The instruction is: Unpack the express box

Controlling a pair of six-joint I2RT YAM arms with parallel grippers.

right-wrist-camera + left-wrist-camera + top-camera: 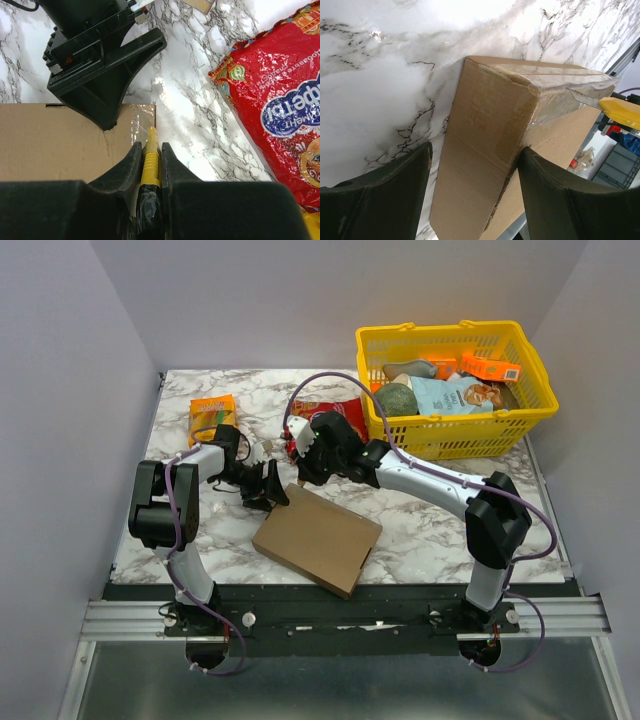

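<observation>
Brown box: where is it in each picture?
Top external: the box lies tilted just below the middle of the picture.
Left wrist: the box fills the centre, its taped end uppermost.
Right wrist: the box is the flat brown patch at lower left.
Shared landmark: the yellow cutter at the box's taped corner, at right in the left wrist view and at bottom centre in the right wrist view; I cannot spot it in the top view.

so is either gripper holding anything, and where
Right gripper pinches the yellow cutter by its handle; left gripper straddles the box's corner, open.
</observation>
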